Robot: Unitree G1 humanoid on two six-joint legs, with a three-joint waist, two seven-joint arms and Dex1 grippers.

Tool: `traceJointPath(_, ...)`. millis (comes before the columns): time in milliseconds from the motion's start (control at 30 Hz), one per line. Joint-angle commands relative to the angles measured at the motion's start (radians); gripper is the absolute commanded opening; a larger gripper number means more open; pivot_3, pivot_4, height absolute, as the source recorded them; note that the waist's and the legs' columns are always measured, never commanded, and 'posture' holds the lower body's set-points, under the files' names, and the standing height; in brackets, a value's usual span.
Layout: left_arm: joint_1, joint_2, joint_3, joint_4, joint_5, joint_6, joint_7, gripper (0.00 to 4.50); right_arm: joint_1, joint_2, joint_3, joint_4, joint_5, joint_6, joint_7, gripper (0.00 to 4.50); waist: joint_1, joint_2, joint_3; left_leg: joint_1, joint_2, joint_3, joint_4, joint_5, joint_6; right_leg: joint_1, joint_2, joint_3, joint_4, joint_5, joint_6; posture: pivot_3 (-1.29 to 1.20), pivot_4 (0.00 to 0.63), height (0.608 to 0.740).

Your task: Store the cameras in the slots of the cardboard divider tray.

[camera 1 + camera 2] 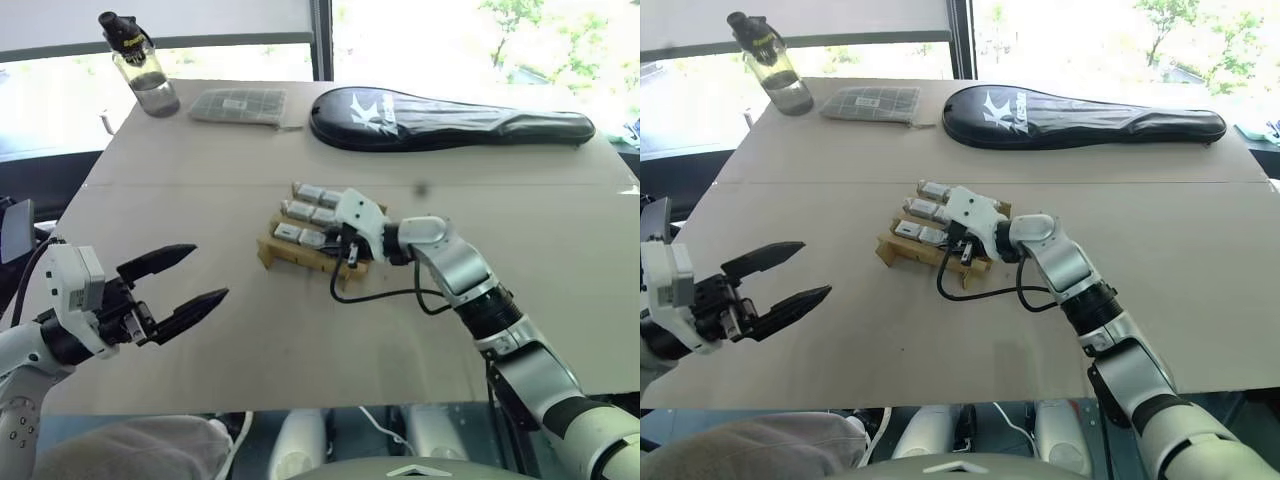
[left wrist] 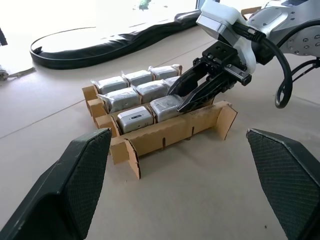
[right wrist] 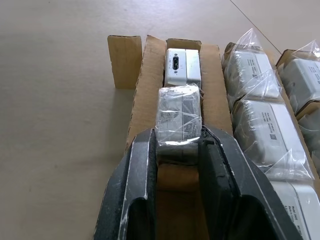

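**Camera pinched over tray**

Right pincer (image 3: pixel 177 145) clamped on a bagged camera (image 3: pixel 178 116), low in the tray's (image 2: pixel 172 132) near row beside another camera (image 3: pixel 182 67). Left pincer (image 1: pixel 178 284) spread wide, well apart over bare desk (image 1: pixel 300 330).

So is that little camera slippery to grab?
Probably a bit: the camera in the right gripper is wrapped in shiny clear plastic that could slide. It looks boxy and stiff, so it shouldn't roll or bend.

Office-like room, broad tan table (image 1: pixel 300 340), large bright windows (image 1: pixel 480 30) behind
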Motion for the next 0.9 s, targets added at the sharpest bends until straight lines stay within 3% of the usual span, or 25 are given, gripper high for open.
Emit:
traceJointPath(33, -0.009, 0.006, 0.007, -0.014, -0.015, -0.008, -0.009, 4.50, -0.005, 0.012, -0.018, -0.017, 0.036, 0.033, 0.005, 2.01, 0.000, 0.000, 0.000, 0.000, 0.000, 0.000, 0.000, 0.000, 0.000, 0.000, 0.000, 0.000, 0.000, 0.000, 0.000, 0.00, 0.150, 0.740)
traceJointPath(133, -0.015, 0.006, 0.002, -0.008, -0.014, -0.009, -0.014, 4.50, 0.002, 0.006, -0.050, -0.077, 0.074, 0.061, 0.003, 3.27, 0.000, 0.000, 0.000, 0.000, 0.000, 0.000, 0.000, 0.000, 0.000, 0.000, -0.001, 0.000, 0.000, 0.000, 0.000, 0.00, 0.150, 0.740)
traceJointPath(433, -0.068, 0.011, -0.051, 0.024, -0.009, -0.012, -0.042, 4.50, 0.153, -0.098, -0.262, -0.491, 0.275, 0.146, -0.031, 3.27, 0.010, 0.000, 0.000, -0.004, -0.002, -0.003, 0.000, 0.000, 0.000, -0.001, -0.004, -0.003, -0.001, 0.000, 0.000, 0.00, 0.150, 0.740)
traceJointPath(667, -0.175, 0.007, -0.149, 0.057, -0.034, 0.012, -0.077, 4.50, 0.385, -0.271, -0.466, -0.598, 0.194, 0.124, -0.224, 3.27, 0.015, 0.000, 0.000, -0.004, -0.003, -0.003, 0.000, 0.000, 0.000, -0.001, -0.002, -0.003, -0.001, 0.000, 0.000, 0.00, 0.150, 0.740)
traceJointPath(767, -0.227, 0.006, -0.196, 0.096, -0.017, 0.003, -0.094, 4.50, 0.452, -0.291, -0.500, -0.629, 0.213, 0.145, -0.266, 3.27, 0.011, 0.001, 0.000, -0.003, -0.003, -0.002, 0.000, 0.000, 0.000, -0.001, 0.000, -0.002, -0.001, 0.000, 0.000, 0.00, 0.150, 0.740)
traceJointPath(900, -0.311, 0.010, -0.253, 0.156, 0.004, -0.007, -0.119, 4.50, 0.510, -0.280, -0.441, -0.606, 0.204, 0.170, -0.295, 4.49, 0.001, 0.001, 0.000, -0.001, 0.001, 0.001, 0.000, 0.000, 0.000, -0.001, 0.007, 0.003, -0.001, 0.000, 0.001, 0.00, 0.150, 0.740)
